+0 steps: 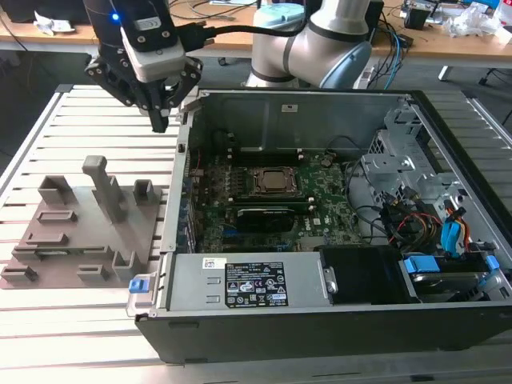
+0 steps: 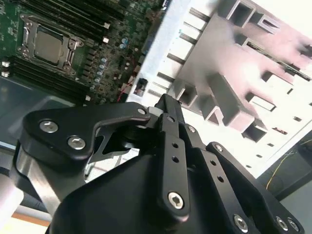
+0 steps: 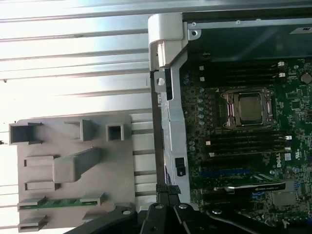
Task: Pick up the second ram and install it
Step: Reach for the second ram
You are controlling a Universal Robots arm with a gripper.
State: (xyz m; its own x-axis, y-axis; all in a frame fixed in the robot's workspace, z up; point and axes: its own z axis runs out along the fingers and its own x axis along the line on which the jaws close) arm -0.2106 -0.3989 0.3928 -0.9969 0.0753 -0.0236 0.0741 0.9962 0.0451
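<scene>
**Figure. Exterior view and both wrist views; items listed from the exterior view's left to its right.**

(a) The grey fixture lay on the slatted table, off to the exterior view's left of the tool. The second ram rested lengthwise in one of the fixture's slots, well apart from the tool and untouched by it. Judged from its form, the stick was light, thin and stiff. It was likely brittle under bending or twist, with chips and a smooth label on its flat faces. A sound hold would pinch those two flat faces near mid-length along the exposed long edge, clear of the contact edge. This would keep the stick square and prevent it from pivoting.

(b) The tool hung high above the table, pointing downward, over the strip between the fixture and the case wall. Its fingers were pressed together with nothing between them, as the exterior view showed. The arm reached in from behind the case and across its rear corner.

(c) The open computer case stood to the exterior view's right of the tool. The motherboard and processor socket lay below the tool's level, near it but apart.
</scene>
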